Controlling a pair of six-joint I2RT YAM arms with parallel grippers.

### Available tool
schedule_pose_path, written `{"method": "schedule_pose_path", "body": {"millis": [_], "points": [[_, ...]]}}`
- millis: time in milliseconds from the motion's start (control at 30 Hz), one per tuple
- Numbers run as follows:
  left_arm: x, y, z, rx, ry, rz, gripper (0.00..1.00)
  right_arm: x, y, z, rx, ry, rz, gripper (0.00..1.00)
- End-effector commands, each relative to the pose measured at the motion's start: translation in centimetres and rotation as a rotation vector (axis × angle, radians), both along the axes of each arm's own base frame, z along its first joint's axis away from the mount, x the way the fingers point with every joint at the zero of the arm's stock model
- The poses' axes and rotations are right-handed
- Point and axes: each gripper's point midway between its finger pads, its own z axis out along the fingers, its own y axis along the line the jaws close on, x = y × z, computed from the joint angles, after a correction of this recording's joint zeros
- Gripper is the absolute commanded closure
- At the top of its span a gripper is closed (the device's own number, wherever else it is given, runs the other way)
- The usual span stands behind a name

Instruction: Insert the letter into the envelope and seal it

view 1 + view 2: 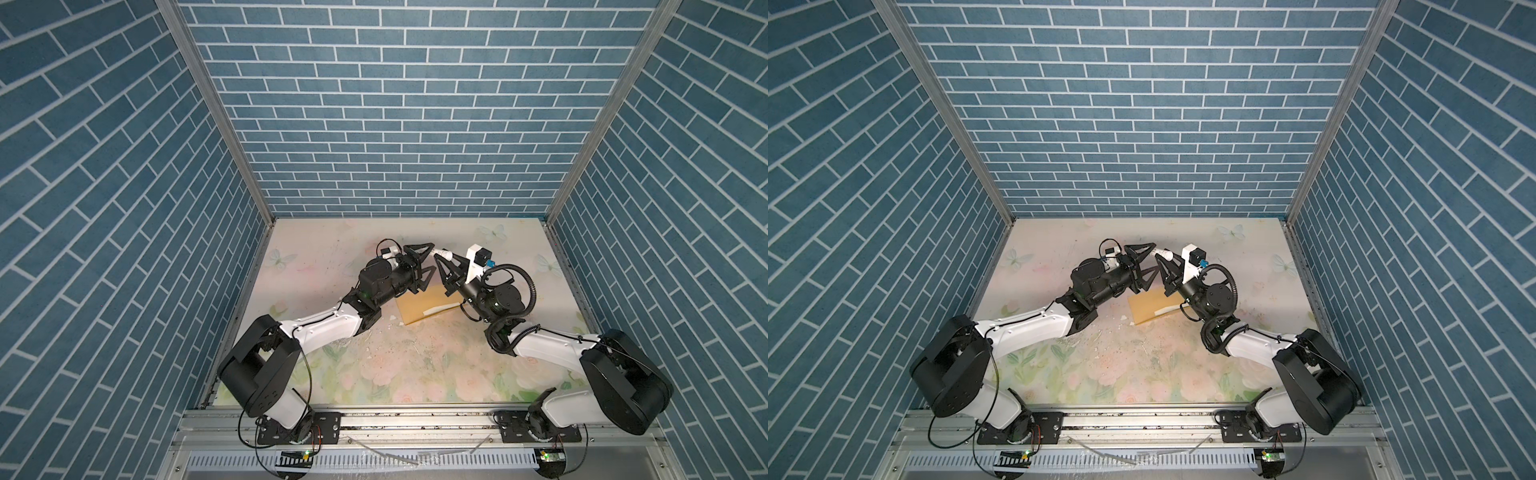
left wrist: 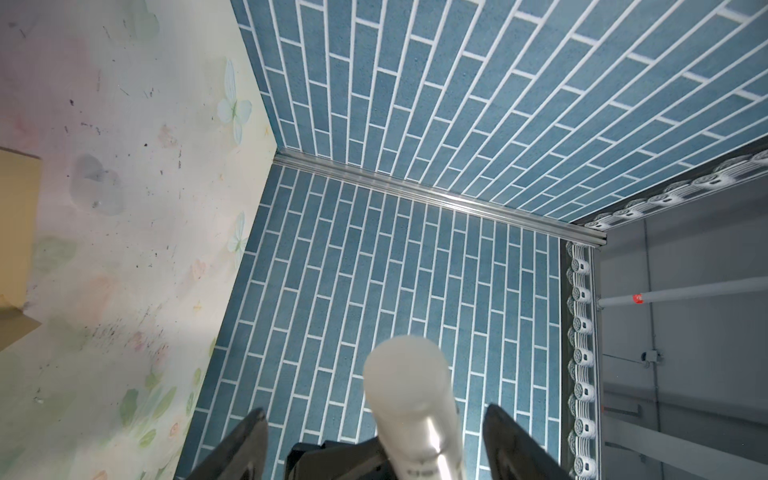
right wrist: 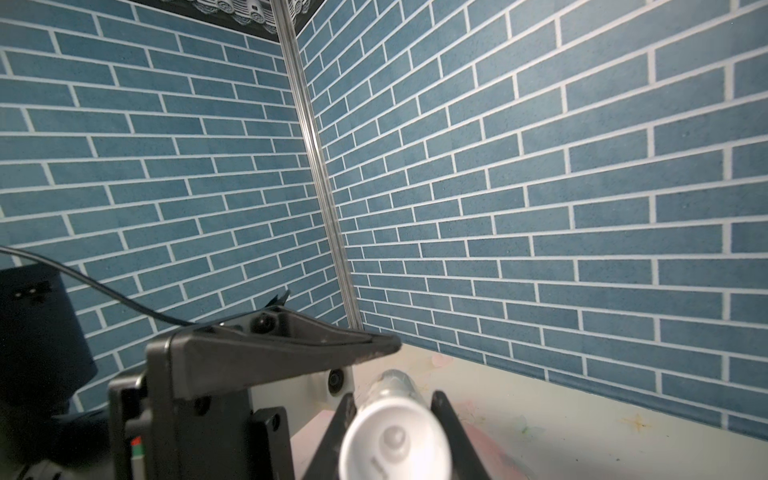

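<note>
Two grippers meet in the air above the far middle of the table (image 1: 316, 257), and the step in hand looks like handing a white stick (image 1: 441, 252) from the right gripper to the left so the flap can be glued. On the left, the left gripper (image 1: 432, 256) points at the stick's free end with its jaws wide. In its wrist view the stick (image 2: 411, 407) sits between the two fingers (image 2: 237, 449) with clear wall showing on both sides, so nothing is gripped yet. Below and between the arms, the envelope (image 1: 424, 305) lies flat on the table, mustard-yellow, with a pale strip across the part nearer the right arm; what that strip is I cannot tell. The letter shows in no view, so it is probably already inside. On the right, the right gripper (image 1: 445, 259) holds the stick's body clamped between narrow jaws, which the right wrist view confirms (image 3: 395, 440). To do this well, the left jaws should close squarely on the free end, centred, then hold the stick while the right jaws open and let go of it. An off-axis tug could twist the stick out of the right jaws and drop it onto the envelope.
</note>
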Motion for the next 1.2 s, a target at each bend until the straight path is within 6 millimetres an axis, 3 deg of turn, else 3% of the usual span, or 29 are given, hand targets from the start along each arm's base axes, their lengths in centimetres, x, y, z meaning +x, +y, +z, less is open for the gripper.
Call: {"method": "schedule_pose_path", "body": {"millis": [0,200,333,433,533,667,800,867,1000,1167], "points": [[0.0,-0.3,3.2,-0.082,-0.055,-0.008,0.31,-0.8,0.4,1.1,0.011,-0.082,0.009,1.00],[0.0,0.3,2.5,-0.066,-0.037,0.020,0.56,-0.9,0.8,0.3,0.010,-0.076,0.017,1.00],[0.0,0.4,2.1,-0.040,-0.033,0.024,0.86,-0.9,1.1,0.0,0.008,-0.073,0.020,1.00],[-0.1,0.4,2.1,0.000,-0.051,0.019,1.00,-1.0,1.2,-0.3,0.002,-0.071,0.025,1.00],[-0.2,0.6,2.0,0.074,-0.089,0.023,1.00,-1.2,1.2,-0.4,-0.001,-0.066,0.028,0.97],[0.2,2.1,1.4,0.286,-0.196,0.056,1.00,-1.4,1.0,-0.7,-0.032,-0.043,0.028,0.59],[0.2,5.0,-0.2,0.576,-0.295,0.102,1.00,-1.6,0.3,-2.3,-0.119,0.074,0.007,0.33],[0.1,6.8,-1.6,0.781,-0.342,0.111,1.00,-1.1,-1.2,-3.4,-0.154,0.181,-0.064,0.22],[-0.5,9.3,-3.8,1.075,-0.431,0.084,1.00,-0.6,-4.7,-6.6,-0.232,0.454,-0.235,0.14],[-0.8,9.8,-6.4,1.257,-0.535,-0.009,1.00,-1.7,-9.1,-11.2,-0.312,0.773,-0.431,0.11]]}}
